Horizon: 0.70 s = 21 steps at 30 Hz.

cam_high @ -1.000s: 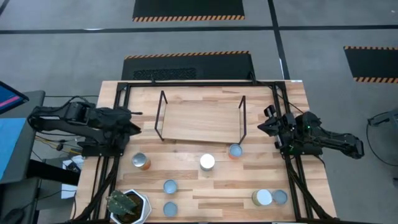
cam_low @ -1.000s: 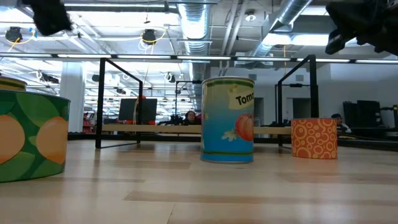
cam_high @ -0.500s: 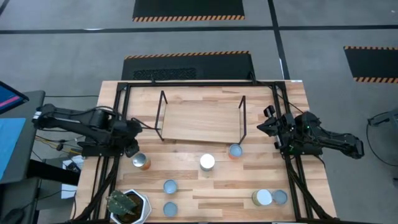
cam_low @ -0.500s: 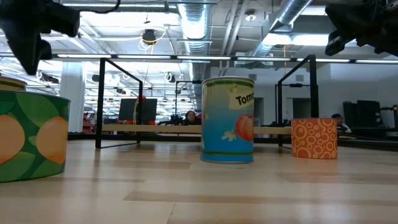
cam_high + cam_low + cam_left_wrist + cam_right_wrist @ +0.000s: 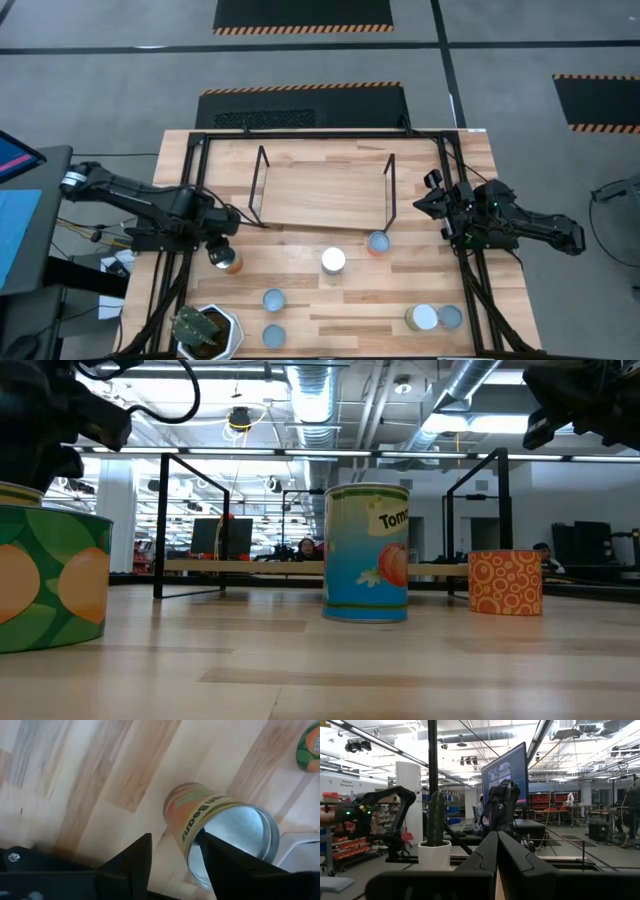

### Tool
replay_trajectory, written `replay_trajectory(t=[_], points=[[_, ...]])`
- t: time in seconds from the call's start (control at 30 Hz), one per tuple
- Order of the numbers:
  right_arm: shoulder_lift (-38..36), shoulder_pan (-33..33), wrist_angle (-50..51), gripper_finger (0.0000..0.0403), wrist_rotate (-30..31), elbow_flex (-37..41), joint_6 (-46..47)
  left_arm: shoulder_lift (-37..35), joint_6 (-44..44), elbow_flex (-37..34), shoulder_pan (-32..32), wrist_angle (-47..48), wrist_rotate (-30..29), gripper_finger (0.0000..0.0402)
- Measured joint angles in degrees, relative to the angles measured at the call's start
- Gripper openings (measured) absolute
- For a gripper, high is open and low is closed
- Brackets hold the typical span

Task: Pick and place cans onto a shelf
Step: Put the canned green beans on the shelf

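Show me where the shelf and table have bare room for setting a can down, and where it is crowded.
The shelf board is bare between its two wire ends. Bare table also lies between the white-topped can and the pair of cans near the right front corner. Crowded: the front left, with the plant pot, two blue-topped cans and the left gripper over the orange-sided can.

Can under the left gripper (image 5: 222, 243): orange-green sides, silver top (image 5: 220, 837), dark lettering. Low view: big can (image 5: 52, 578) green with orange circles; middle can (image 5: 367, 552) blue and green, red tomato print; small can (image 5: 505, 582) orange with white rings. Shelf (image 5: 322, 193) light wood, black wire ends. Pot (image 5: 208, 331) white, green cactus.
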<state>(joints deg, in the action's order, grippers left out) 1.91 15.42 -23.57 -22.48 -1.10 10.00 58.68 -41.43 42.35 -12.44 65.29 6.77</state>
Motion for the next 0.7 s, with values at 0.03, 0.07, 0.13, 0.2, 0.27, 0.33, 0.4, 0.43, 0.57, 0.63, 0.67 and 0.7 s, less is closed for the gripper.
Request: replay_trajectory(t=[0.03, 0.07, 0.13, 0.2, 0.27, 0.33, 0.4, 0.43, 0.57, 0.63, 0.67, 0.7], points=[[0.0, 0.0, 0.0, 0.0033, 0.0, 0.0, 0.0, 0.6, 0.0, 0.0, -0.2, -0.1, -0.1, 0.0157], [0.0, 0.0, 0.0, 0.0033, 0.0, 0.0, 0.0, 1.2, 0.0, 0.1, -0.5, -0.1, -0.2, 0.0157], [0.0, 0.0, 0.0, 0.0033, 0.0, 0.0, 0.0, 2.3, 0.1, 0.2, -0.9, -0.5, -0.1, 0.0157], [0.0, 0.0, 0.0, 0.0033, 0.0, 0.0, 0.0, 3.2, -0.2, 0.3, -1.2, -0.5, 0.0, 0.0149], [0.0, 0.0, 0.0, 0.0033, 0.0, 0.0, 0.0, 3.8, -0.3, 0.4, -1.4, -0.9, 0.9, 0.0127], [0.0, 0.0, 0.0, 0.0033, 0.0, 0.0, 0.0, 3.8, -0.6, 0.3, -1.4, -1.7, 2.1, 0.0086], [0.0, 0.0, 0.0, 0.0033, 0.0, 0.0, 0.0, 3.7, -1.6, 0.4, -1.4, -2.4, 2.9, 0.0033], [0.0, 0.0, 0.0, 0.0033, 0.0, 0.0, 0.0, 3.5, -2.7, 0.6, -1.4, -2.3, 2.7, 0.0019], [0.0, 0.0, 0.0, 0.0033, 0.0, 0.0, 0.0, 2.9, -4.9, 3.5, -1.3, -1.0, 0.5, 0.0003], [0.0, 0.0, 0.0, 0.0033, 0.0, 0.0, 0.0, 2.4, -4.7, 6.4, -1.3, -1.3, 0.4, 0.0002], [0.0, 0.0, 0.0, 0.0033, 0.0, 0.0, 0.0, 2.2, -4.3, 7.8, -1.3, -1.7, 0.4, 0.0001], [0.0, 0.0, -0.1, 0.0033, 0.0, 0.0, 0.0, 2.2, -3.8, 9.0, -1.3, -1.7, 0.6, 0.0000]])
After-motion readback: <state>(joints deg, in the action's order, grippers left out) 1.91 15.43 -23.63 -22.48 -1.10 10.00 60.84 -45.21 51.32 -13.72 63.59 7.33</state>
